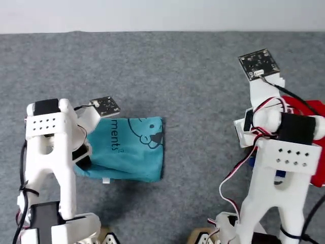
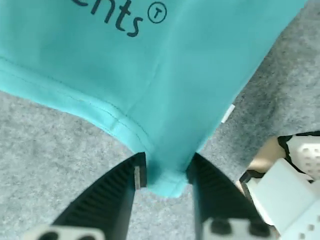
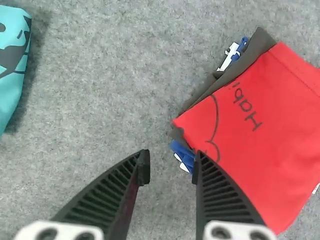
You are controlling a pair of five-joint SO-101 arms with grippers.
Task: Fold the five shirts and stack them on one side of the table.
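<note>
Teal shirt (image 1: 129,147) — folded, printed face up, flat on the grey bench (image 1: 203,76) left of centre, just beside the left arm. One corner of its hemmed edge shows between the left claw's jaws, jaws apart and not gripping the cloth.

Red shirt (image 3: 265,150) — folded, top of a pile at the right edge of the bench. A dark shirt (image 3: 252,47) and a blue shirt (image 3: 182,155) show beneath it at the edges.

Right claw (image 3: 170,165) — jaws apart, gripping nothing, over the pile's near corner, well apart from the teal shirt.
</note>
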